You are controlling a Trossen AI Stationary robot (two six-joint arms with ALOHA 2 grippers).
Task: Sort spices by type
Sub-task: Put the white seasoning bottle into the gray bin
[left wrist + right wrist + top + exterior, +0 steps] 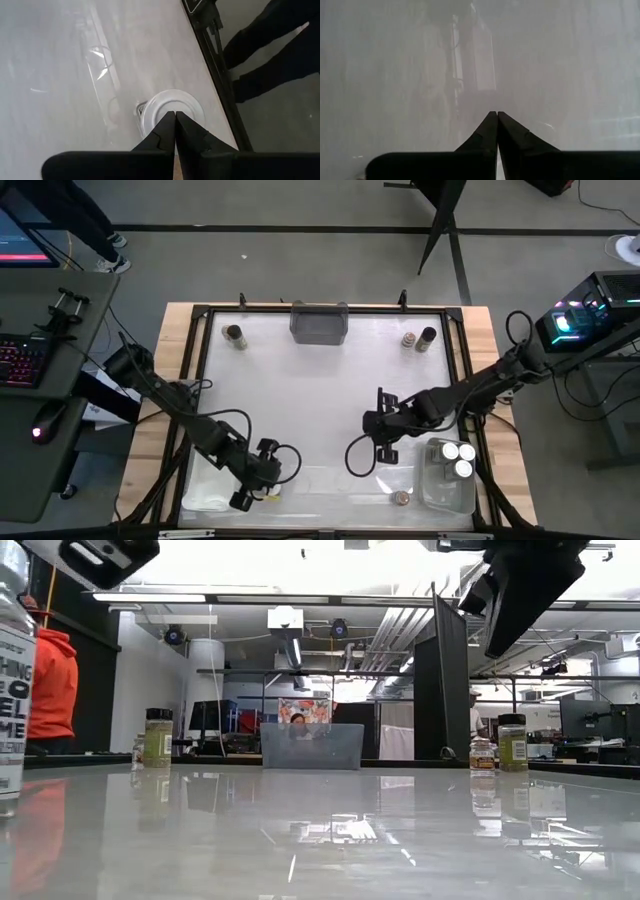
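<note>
**Both end effectors closed and empty; spice jars scattered around the grey bin**

Landmark: grey bin (pixel 319 324) at the middle of the desk's (pixel 300 390) far edge.

- Left end effector (pixel 243 496): fingers together, nothing between them. It sits at the near-left corner of the desk, well apart from the grey bin. In the left wrist view its tips (pixel 175 116) overlap the rim of a white-lidded jar (pixel 170 107) lying directly beyond them; whether they touch it cannot be told.
- Right end effector (pixel 382 396): fingers pressed together, empty, over bare desk on the near side of the grey bin and slightly to its right. Right wrist view shows only the glossy surface ahead of the tips (pixel 497 115).
- Jar with dark lid (pixel 235 335): upright, left of the grey bin, near the far-left corner.
- Two jars right of the grey bin: a cork-topped one (pixel 409 340) and a dark-lidded one (pixel 428 337), just beside each other.
- Clear bin (pixel 447 476) at the near-right corner, far from the grey bin, holds three white-lidded jars (pixel 457 458), close to the right end effector's forearm.
- One more jar (pixel 401 498) lies on the desk just beside the clear bin, on its left.
</note>
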